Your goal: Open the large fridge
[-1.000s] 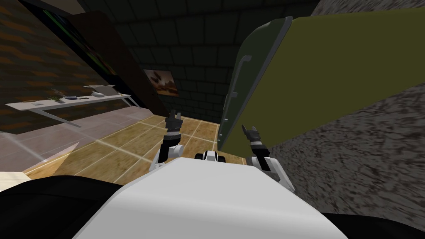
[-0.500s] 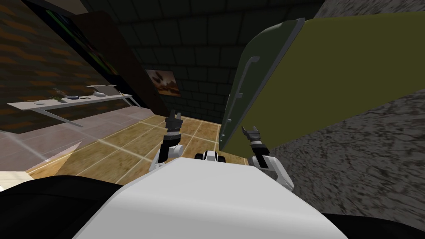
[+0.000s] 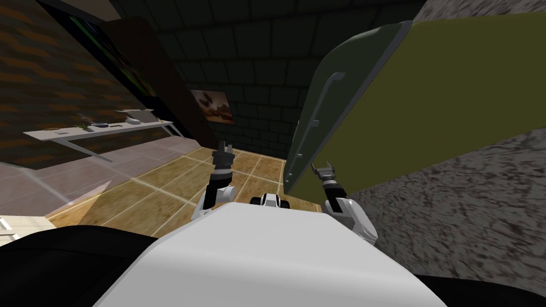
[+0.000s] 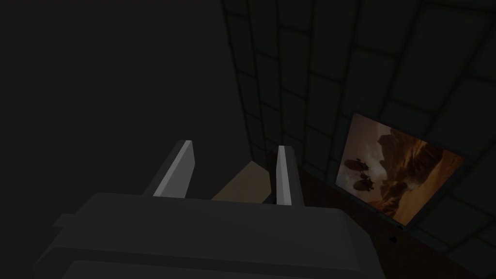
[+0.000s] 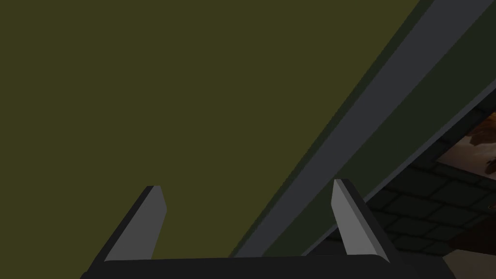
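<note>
The large fridge has an olive side [image 3: 437, 101] and a dark green door [image 3: 346, 90] with a long grey handle [image 3: 323, 104]. It leans across the right of the head view. My right gripper [image 3: 323, 170] is open and hangs close to the fridge's lower front corner. In the right wrist view this gripper [image 5: 247, 184] faces the olive side [image 5: 145, 87], with the door's grey edge strip [image 5: 368, 101] just past one finger and nothing between the fingers. My left gripper [image 3: 224, 147] is open over the floor, left of the door, and holds nothing [image 4: 235, 144].
A rough grey wall [image 3: 469, 202] runs along the right, beside the fridge. At the far left, a white shelf [image 3: 101, 129] carries small items. Tan floor tiles [image 3: 160, 186] lie ahead, and a dark tiled wall with a framed picture [image 3: 213, 106] stands at the back.
The whole head picture has shifted right, so my view has turned a little left. The fridge door's front shows wider now. My right gripper has opened wider; the left has not changed its opening.
</note>
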